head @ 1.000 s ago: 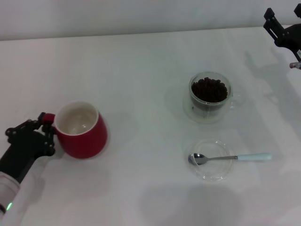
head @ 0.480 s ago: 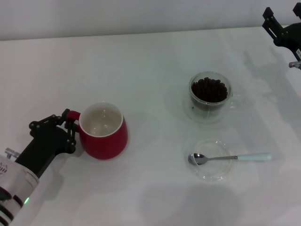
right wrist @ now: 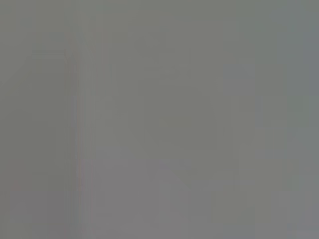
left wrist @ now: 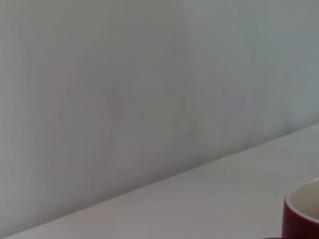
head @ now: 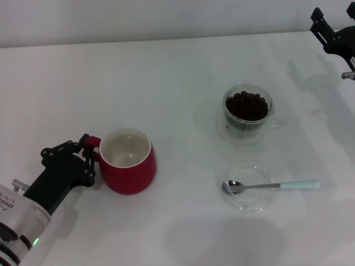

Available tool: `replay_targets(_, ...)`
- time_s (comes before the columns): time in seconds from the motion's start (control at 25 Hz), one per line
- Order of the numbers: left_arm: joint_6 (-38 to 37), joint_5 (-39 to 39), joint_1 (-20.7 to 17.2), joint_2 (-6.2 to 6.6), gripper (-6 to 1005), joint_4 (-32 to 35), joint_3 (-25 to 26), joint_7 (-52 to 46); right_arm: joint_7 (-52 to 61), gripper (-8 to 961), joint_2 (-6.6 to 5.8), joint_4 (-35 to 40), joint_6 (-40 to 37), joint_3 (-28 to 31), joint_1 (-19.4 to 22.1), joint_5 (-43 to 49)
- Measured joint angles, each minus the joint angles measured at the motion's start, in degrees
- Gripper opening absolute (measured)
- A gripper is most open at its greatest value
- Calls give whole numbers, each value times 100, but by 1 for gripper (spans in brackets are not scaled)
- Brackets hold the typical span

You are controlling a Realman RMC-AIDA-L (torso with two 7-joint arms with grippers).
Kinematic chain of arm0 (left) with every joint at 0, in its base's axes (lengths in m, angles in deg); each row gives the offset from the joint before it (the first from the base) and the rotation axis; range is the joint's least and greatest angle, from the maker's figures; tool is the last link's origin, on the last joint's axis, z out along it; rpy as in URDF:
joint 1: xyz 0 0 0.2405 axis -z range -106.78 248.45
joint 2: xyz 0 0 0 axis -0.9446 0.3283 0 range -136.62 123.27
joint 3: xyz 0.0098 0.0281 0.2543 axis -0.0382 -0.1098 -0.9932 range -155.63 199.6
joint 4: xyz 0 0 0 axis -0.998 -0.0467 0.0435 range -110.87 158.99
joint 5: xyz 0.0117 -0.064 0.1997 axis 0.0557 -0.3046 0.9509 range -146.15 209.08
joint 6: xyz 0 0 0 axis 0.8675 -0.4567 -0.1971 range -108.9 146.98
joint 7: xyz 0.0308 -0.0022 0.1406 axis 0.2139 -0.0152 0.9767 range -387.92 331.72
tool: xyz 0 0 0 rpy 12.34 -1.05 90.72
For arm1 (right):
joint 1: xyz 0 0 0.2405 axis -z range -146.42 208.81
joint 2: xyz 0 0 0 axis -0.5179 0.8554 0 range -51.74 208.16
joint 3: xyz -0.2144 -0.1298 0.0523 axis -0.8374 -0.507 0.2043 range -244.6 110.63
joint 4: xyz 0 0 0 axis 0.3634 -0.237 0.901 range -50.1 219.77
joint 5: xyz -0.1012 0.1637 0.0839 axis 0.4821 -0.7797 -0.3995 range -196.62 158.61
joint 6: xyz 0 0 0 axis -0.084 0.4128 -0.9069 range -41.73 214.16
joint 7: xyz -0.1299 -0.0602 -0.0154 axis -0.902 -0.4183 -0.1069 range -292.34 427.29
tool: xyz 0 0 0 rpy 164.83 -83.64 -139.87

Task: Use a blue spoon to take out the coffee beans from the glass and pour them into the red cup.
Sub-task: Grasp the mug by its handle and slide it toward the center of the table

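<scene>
The red cup (head: 128,161) stands upright on the white table at the left, its white inside empty; its rim also shows in the left wrist view (left wrist: 302,215). My left gripper (head: 89,158) is shut on the cup's red loop handle. The glass (head: 246,113) with the coffee beans (head: 247,105) stands at the right centre. In front of it the blue spoon (head: 272,185) lies across a flat clear saucer (head: 249,188), bowl to the left, pale blue handle to the right. My right gripper (head: 321,25) is raised at the far right corner, away from everything.
The white table (head: 166,77) ends at a pale wall along the back. The right wrist view shows only a plain grey surface.
My left gripper has dragged the red cup to the right and a little toward the front, closer to the saucer and glass. The right arm, glass and spoon have not moved.
</scene>
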Motion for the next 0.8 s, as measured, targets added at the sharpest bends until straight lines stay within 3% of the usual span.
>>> replay_targets(0.64,136,75,-14,0,92,23,3,26,-1,854,-1,-5,-67,-33,0,4)
replay_targets(0.8,147,83,-31,0,135,39,-1,27,0,854,3,-5,-71,-36,0,4)
